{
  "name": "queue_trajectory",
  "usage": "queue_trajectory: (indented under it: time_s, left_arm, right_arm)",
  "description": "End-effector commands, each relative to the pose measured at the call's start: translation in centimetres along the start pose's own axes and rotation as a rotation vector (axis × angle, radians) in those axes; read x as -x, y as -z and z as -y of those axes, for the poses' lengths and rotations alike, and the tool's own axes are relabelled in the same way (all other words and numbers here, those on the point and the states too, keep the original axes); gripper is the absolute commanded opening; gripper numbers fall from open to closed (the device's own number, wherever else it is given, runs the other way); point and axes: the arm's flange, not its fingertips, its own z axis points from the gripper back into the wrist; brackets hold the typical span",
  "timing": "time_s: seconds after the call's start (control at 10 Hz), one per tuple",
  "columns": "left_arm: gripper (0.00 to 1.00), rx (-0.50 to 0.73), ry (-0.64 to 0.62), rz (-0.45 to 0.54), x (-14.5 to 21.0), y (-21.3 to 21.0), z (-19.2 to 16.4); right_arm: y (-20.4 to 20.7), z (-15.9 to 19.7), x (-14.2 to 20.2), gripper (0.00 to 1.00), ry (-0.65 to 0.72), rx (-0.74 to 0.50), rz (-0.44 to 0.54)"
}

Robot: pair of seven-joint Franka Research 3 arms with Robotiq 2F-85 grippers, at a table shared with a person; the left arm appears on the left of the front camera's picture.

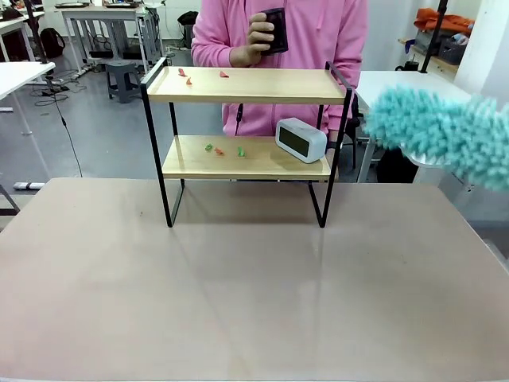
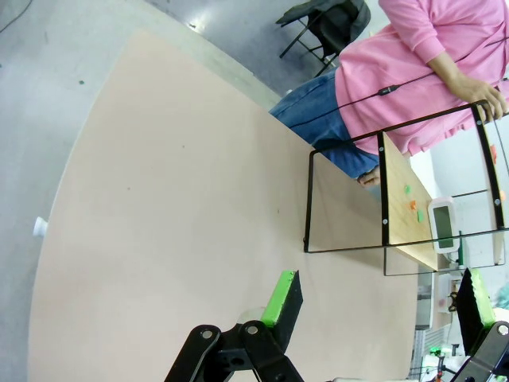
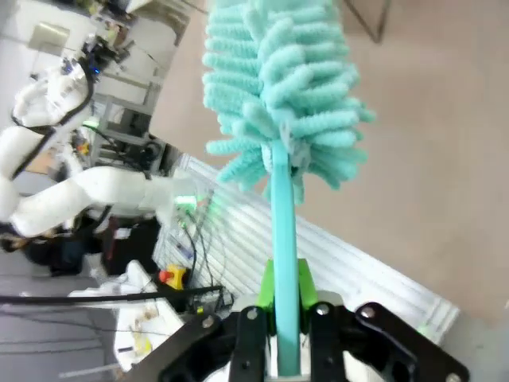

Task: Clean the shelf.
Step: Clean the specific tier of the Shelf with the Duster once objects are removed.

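The shelf [image 1: 246,86] stands at the table's far side, two light wooden boards on a black frame. Small red scraps [image 1: 184,74] lie on its top board and green and orange scraps [image 1: 219,150] on the lower one, beside a white clock [image 1: 301,139]. A teal fluffy duster [image 1: 441,131] hangs at the right, level with the shelf and apart from it. My right gripper [image 3: 286,306] is shut on the duster's handle [image 3: 282,239]. My left gripper [image 2: 378,298] is open above the table, the shelf [image 2: 406,199] lying beyond it.
A person in a pink top [image 1: 318,36] stands behind the shelf, one hand holding a dark cup [image 1: 273,30] above the top board. The beige table [image 1: 238,286] stretches in front. White tables stand at both sides.
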Motion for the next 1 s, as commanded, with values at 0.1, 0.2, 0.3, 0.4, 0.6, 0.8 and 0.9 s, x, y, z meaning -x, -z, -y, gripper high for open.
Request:
queue_trajectory:
  time_s: [0.1,0.2,0.3,0.4,0.6,0.8,0.9]
  left_arm:
    - [1.0,0.011,-0.01,0.0,0.0,0.0,0.2]
    - [1.0,0.011,-0.01,0.0,0.0,0.0,0.2]
    - [1.0,0.011,-0.01,0.0,0.0,0.0,0.2]
    - [1.0,0.011,-0.01,0.0,0.0,0.0,0.2]
    - [1.0,0.011,-0.01,0.0,0.0,0.0,0.2]
    - [1.0,0.011,-0.01,0.0,0.0,0.0,0.2]
    - [1.0,0.011,-0.01,0.0,0.0,0.0,0.2]
  right_arm:
    - [2.5,-6.4,-4.9,0.0,-0.087,0.083,0.069]
    - [5.2,-8.2,-6.9,0.0,-0.068,0.133,0.116]
    - [7.3,-9.6,-8.4,0.0,-0.134,0.178,0.11]
    - [8.6,-10.8,-10.2,0.09,-0.172,0.163,0.056]
    - [12.1,-12.1,-13.9,0.05,-0.112,0.149,0.032]
    - [12.0,-12.1,-11.5,0.05,-0.163,0.174,0.036]
    - [12.0,-12.1,-11.5,0.05,-0.163,0.174,0.036]
